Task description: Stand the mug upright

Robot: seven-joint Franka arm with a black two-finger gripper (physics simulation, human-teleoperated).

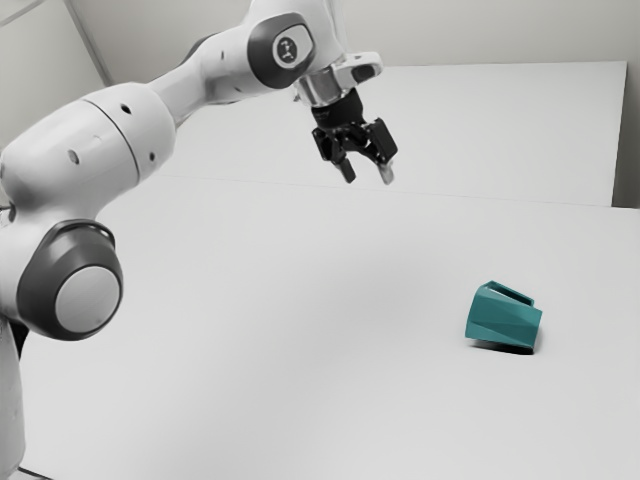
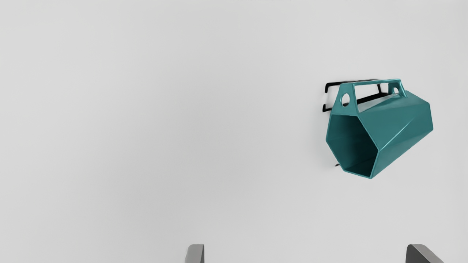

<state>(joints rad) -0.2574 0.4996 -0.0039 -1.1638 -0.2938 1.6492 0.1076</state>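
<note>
The 2 fingers [image 2: 195,254] of the gripper [image 1: 368,177] stand wide apart, aimed down and leaning slightly toward the exterior view's right — high above the table [image 1: 250,350]. Behind them the wrist bends downward, and the arm [image 1: 135,130] reaches in from the exterior view's left, its elbow bent. Well apart from the fingertips, lower and farther toward the exterior view's right, the teal mug [image 1: 503,320] lies on its side on the table. The wrist view looks into its angular, open mouth [image 2: 353,146] — and shows 2 round holes in the handle [image 2: 347,110]; the exterior view shows the arm's pose.
</note>
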